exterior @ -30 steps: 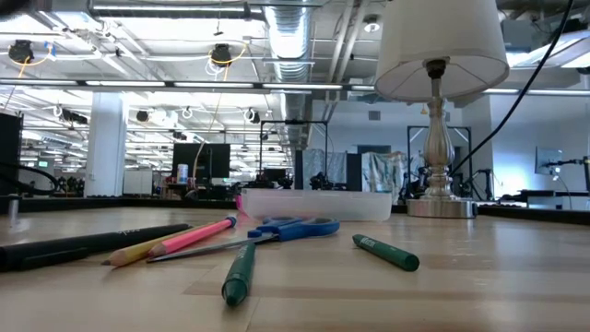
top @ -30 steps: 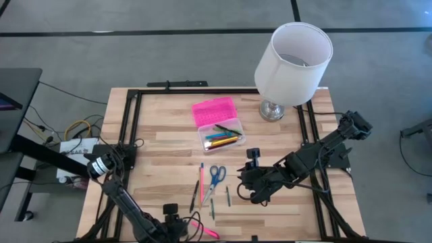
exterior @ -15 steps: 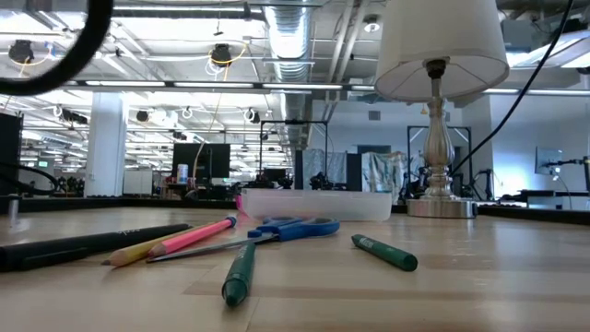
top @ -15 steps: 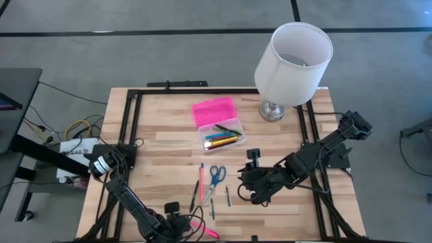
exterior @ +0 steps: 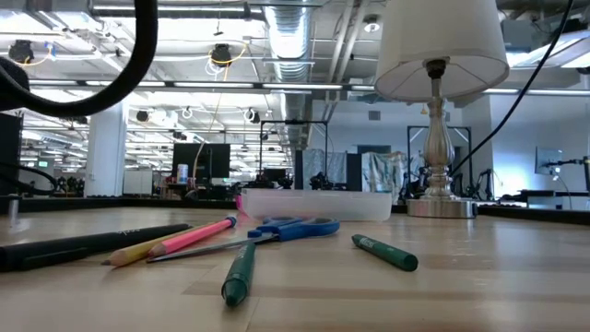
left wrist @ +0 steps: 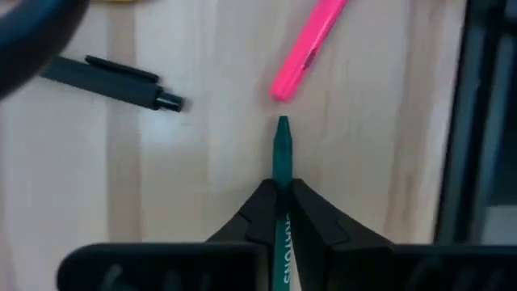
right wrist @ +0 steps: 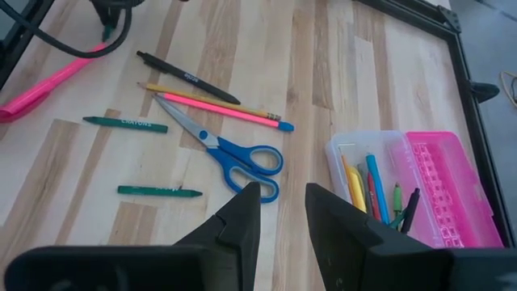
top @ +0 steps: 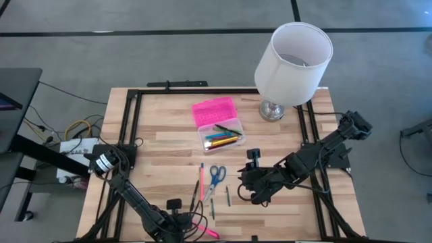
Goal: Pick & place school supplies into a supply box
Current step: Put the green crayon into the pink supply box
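My left gripper [left wrist: 282,184] stands at the table's near edge [top: 183,226], pointing steeply down and shut on a green crayon [left wrist: 282,145]. Just beyond it lie a pink highlighter [left wrist: 307,48] and a black pen [left wrist: 113,81]. Blue-handled scissors [right wrist: 234,153], two more green crayons [right wrist: 125,123] [right wrist: 159,191] and a pink and a yellow pencil [right wrist: 218,109] lie flat mid-table. The clear supply box [top: 221,137] holds several pens, its pink lid [top: 214,110] open behind it. My right gripper [right wrist: 281,210] hovers open right of the scissors, above the table. My left gripper pinches the green crayon's two long sides [left wrist: 282,166] between its fingertips [left wrist: 262,202], coming from above. The pointed end [left wrist: 282,121] sticks out past the fingers toward the pink highlighter. Whether the crayon rests on the wood or is lifted, I cannot tell.
A lamp with a white shade [top: 293,54] stands at the far right corner. A black metal frame [top: 131,121] runs around the table. Bare wood [top: 162,155] lies left of the loose supplies.
My left arm has shifted a little away from the table's near edge. One of its cables has swung into the top left of the low view. The loose supplies and my right arm have kept still.
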### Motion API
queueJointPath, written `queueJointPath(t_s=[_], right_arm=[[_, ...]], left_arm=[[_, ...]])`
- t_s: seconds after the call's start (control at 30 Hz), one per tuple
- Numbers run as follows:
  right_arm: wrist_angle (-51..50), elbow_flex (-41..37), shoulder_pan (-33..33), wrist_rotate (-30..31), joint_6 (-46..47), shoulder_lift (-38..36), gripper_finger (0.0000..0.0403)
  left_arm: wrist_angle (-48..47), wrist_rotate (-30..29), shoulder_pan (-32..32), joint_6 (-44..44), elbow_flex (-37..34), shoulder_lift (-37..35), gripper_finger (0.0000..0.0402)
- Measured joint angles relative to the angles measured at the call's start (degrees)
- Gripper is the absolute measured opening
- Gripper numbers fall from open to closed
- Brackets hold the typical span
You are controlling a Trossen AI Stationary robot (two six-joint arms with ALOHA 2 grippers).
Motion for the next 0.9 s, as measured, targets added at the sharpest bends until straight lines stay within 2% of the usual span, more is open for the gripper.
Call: queueJointPath(t_s=[0.27,0.57,0.77,0.9], right_arm=[[0.0,0.0,0.0,-0.1,1.0,0.0,0.0095],[0.0,0.0,0.0,-0.1,1.0,0.0,0.0095],[0.0,0.0,0.0,-0.3,1.0,0.0,0.0095],[-0.1,0.0,0.0,-0.3,1.5,0.0,0.0095]], left_arm=[[-10.6,-3.6,3.4,3.0,-0.1,0.1,0.0016],[-21.9,-11.7,8.5,6.2,-0.4,0.8,0.0010],[-29.8,-16.1,11.4,5.6,2.1,0.6,0.0007],[-32.4,-21.5,12.8,6.1,4.5,0.3,0.0008]])
